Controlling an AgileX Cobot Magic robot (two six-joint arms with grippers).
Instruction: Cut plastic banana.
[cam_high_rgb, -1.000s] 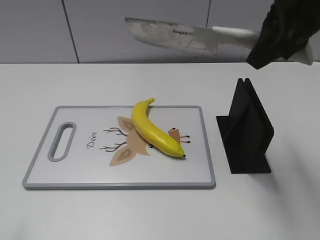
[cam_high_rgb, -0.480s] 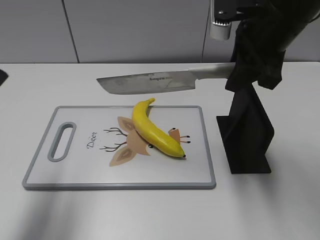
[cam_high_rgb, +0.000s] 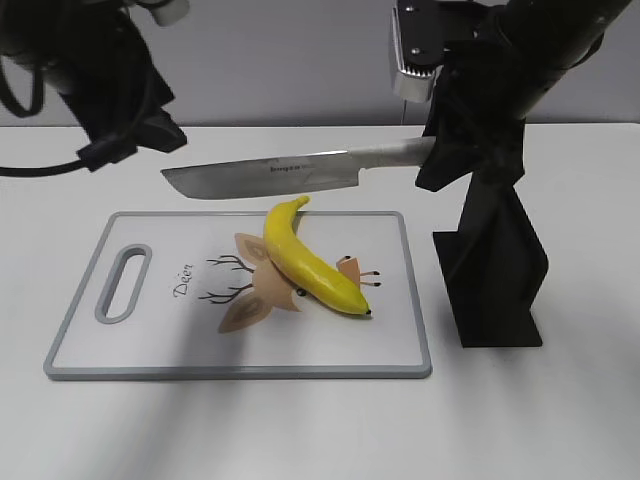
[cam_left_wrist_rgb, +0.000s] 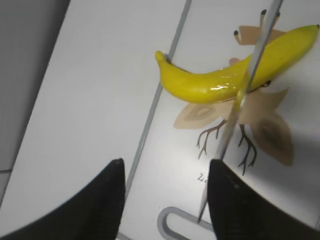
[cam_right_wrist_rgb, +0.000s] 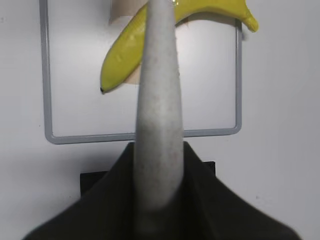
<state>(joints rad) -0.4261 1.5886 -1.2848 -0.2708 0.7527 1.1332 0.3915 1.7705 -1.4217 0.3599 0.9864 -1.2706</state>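
My right gripper (cam_high_rgb: 440, 160) is clamped on the knife (cam_high_rgb: 262, 177); I should bring its blade to my left gripper (cam_left_wrist_rgb: 165, 200) and close that gripper on it

pale grey panelled wall (cam_high_rgb: 250, 60) behind white table (cam_high_rgb: 300, 430)

Glossy smooth plastic banana (cam_high_rgb: 305, 262), shiny metal knife blade (cam_high_rgb: 265, 178) w/ matt grey handle (cam_right_wrist_rgb: 159, 125), matt black stand (cam_high_rgb: 492, 270).

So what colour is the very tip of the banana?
Black, a tiny dot on the yellow banana. The right wrist view shows it best.
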